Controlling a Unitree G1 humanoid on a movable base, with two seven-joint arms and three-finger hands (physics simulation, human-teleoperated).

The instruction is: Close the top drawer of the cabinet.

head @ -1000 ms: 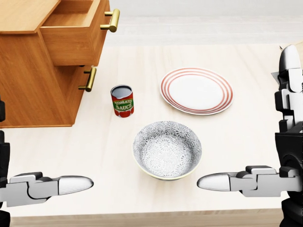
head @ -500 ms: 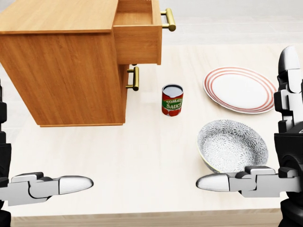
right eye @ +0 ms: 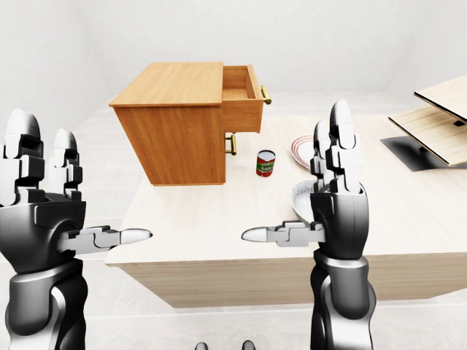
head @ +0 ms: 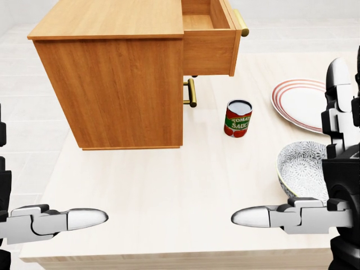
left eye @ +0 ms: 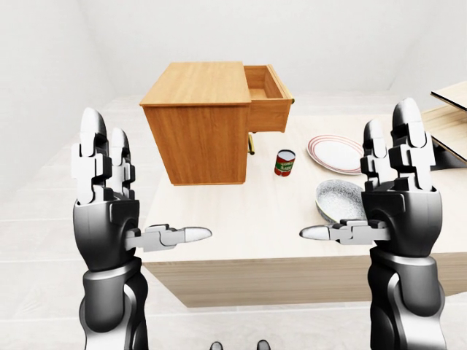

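Shift since earlier: whole head view has slid; cabinet, can, bowl and plate all sit further right than half a second ago, so the camera moved, not the things. Both hands keep the same places in the picture.

Writing: can (head: 238, 118) has a red label, white letters "TOMATO" over a green band reading "SAUCE". No other writing legible.

Cabinet (head: 112, 73): box shape, warm orange wood grain, flat top; stands on the table at upper left of head view.

Top drawer (head: 209, 38): pulled out to the right of the cabinet body, inside open to view; brass bar handle (head: 242, 23) on its face.

Lower handle (head: 192, 93): brass bar beneath the drawer, its drawer face flush.

Can, form: short cylinder, grey metal top, upright, just right of the lower handle, apart from it.

Plate (head: 298, 104): round, white, red rings at the rim; right of the can.

Bowl (head: 298, 169): round, grey-white flower pattern; below the plate, partly behind the right hand.

Table (head: 169, 191): pale wood, smooth.

Left hand (left eye: 109, 197): black and silver, fingers straight up, thumb stretched sideways, holding nothing.

Right hand (left eye: 398, 197): same pose, spread wide, empty; well apart from the drawer.
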